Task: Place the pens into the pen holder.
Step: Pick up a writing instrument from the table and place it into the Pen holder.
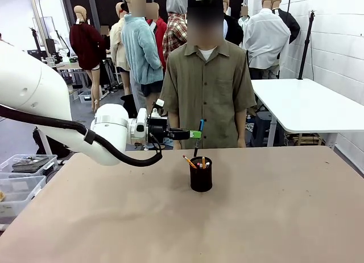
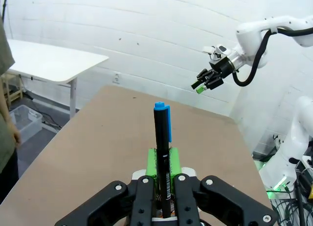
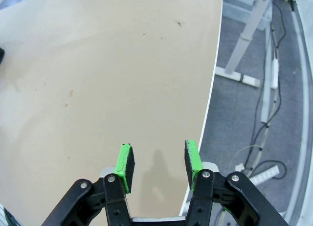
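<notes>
Left gripper (image 1: 195, 134) pinches black pen with blue cap (image 1: 198, 139) upright, just above black mesh pen holder (image 1: 201, 174). Off-centre release could clip rim, pen dropping onto counter (image 1: 273, 217). Right gripper (image 3: 157, 162) spread, empty.

A bare tan table (image 1: 273, 217) filled the lower frame, with a black pen holder (image 1: 201, 174) standing near its centre.
</notes>
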`<control>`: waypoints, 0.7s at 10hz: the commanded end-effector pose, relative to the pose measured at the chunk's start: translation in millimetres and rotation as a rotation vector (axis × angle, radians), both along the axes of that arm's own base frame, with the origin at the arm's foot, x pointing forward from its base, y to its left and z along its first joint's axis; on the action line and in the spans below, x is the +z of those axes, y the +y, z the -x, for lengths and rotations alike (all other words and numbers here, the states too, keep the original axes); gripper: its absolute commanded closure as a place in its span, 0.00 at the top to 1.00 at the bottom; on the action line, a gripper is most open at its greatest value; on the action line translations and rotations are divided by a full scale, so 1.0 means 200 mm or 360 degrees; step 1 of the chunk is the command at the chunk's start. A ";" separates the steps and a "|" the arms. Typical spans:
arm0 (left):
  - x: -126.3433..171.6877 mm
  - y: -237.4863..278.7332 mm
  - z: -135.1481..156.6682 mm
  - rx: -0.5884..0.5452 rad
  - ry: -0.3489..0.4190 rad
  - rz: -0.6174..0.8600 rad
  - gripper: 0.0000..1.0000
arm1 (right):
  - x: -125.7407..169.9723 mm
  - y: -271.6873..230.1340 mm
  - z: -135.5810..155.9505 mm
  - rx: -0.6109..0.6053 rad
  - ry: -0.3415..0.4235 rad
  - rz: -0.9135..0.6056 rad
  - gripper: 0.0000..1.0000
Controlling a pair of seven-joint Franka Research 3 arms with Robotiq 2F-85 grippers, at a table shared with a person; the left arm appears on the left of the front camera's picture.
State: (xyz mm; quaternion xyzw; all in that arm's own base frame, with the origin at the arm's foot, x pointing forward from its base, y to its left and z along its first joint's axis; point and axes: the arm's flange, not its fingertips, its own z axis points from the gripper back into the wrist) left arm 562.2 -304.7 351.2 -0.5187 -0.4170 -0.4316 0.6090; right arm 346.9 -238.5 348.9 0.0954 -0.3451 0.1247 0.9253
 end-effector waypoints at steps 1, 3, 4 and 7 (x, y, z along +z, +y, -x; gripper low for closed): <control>-0.06 -0.02 -0.02 -0.0004 -0.0050 0.0016 0.00 | -0.01 0.00 0.00 -0.0001 0.0010 0.0021 0.54; -0.13 -0.03 -0.01 -0.0021 -0.0013 -0.0013 0.00 | -0.01 0.00 0.00 -0.0001 0.0010 0.0021 0.54; -0.15 -0.03 0.00 -0.0038 -0.0013 -0.0022 0.00 | -0.01 0.00 0.00 -0.0001 0.0010 0.0021 0.54; -0.20 -0.01 0.06 -0.0087 -0.0093 -0.0063 0.00 | -0.01 0.00 0.00 -0.0001 0.0010 0.0021 0.54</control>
